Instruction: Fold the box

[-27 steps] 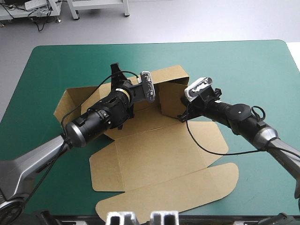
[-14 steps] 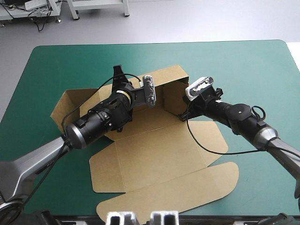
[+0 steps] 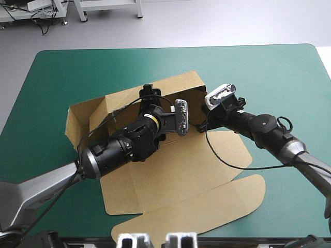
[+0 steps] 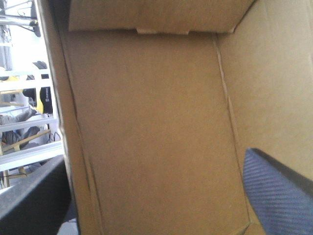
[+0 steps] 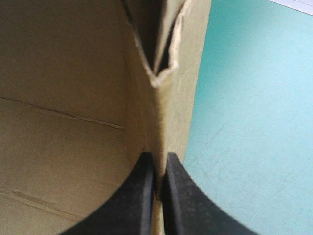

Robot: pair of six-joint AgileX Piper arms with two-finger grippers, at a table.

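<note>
The brown box [image 3: 176,170] lies mid-table with its back wall [image 3: 170,85] and left wall [image 3: 83,116] raised. Its lid [image 3: 196,212] lies flat toward the near edge. My left gripper [image 3: 150,98] reaches into the tray near the back wall. Its fingers [image 4: 279,196] stand wide apart and open, with only the box's inner board [image 4: 156,122] ahead. My right gripper [image 3: 202,124] is at the box's right wall. In the right wrist view its fingers [image 5: 146,196] are all but shut on the upright wall's edge [image 5: 164,112].
The teal-green cover [image 3: 269,77] shows around the box on every side, widest toward the far edge and the right. The lid's rounded flap [image 3: 248,188] reaches toward the near right.
My left gripper has opened, letting go, and moved right along the back wall. The left and back walls now stand more upright. The right gripper has stayed on the right wall.
</note>
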